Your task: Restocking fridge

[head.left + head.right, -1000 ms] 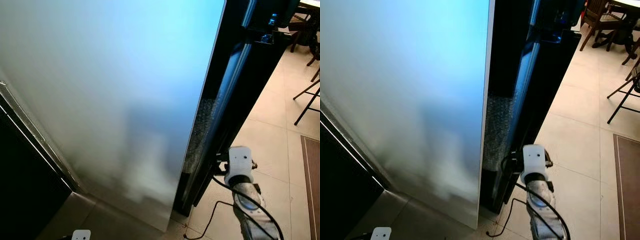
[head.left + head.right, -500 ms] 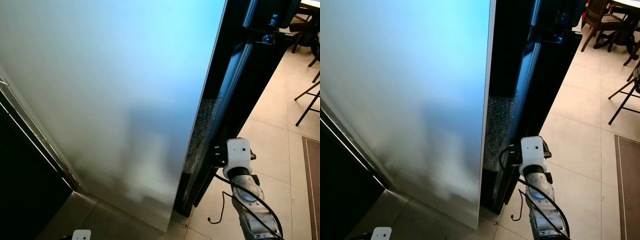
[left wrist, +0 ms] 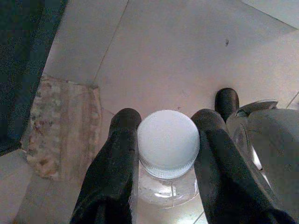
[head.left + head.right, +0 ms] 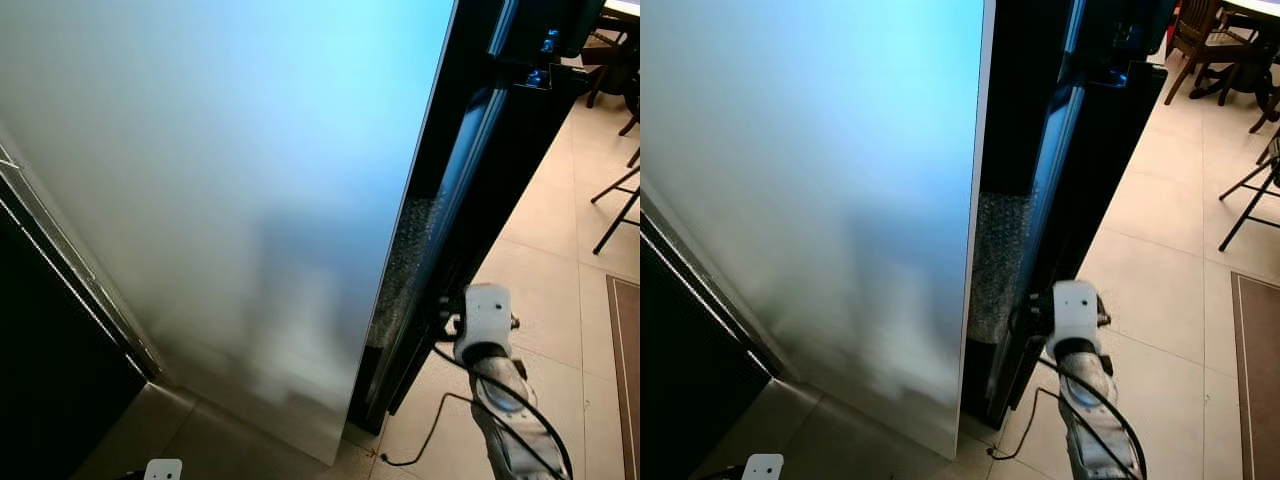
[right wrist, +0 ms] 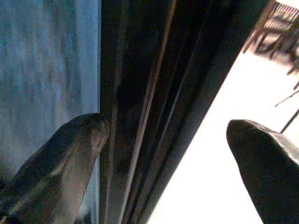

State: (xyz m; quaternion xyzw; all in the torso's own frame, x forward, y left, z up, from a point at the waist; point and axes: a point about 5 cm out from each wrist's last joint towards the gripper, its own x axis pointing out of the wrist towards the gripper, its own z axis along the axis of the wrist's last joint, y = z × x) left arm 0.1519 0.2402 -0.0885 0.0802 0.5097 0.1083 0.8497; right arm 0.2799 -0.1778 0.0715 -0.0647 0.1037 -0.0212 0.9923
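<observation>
The fridge's pale frosted door (image 4: 230, 180) fills the left and middle of the eye views, with a black door (image 4: 470, 180) beside it on the right. My right arm's white wrist (image 4: 485, 318) is low down against the black door's edge. My right gripper (image 5: 166, 133) is open, its fingers spread wide on either side of that dark edge. My left gripper (image 3: 166, 119) is shut on a clear bottle with a white cap (image 3: 168, 142), held above the tiled floor.
Wooden chairs and a table (image 4: 615, 50) stand at the far right, with thin black stand legs (image 4: 620, 200) nearer. A brown rug (image 4: 625, 370) lies at the right edge. A black cable (image 4: 420, 440) trails over the tiles. A patterned mat (image 3: 60, 126) lies below my left gripper.
My right wrist has shifted slightly to the right along the black door's edge, and its cable has swung about over the floor.
</observation>
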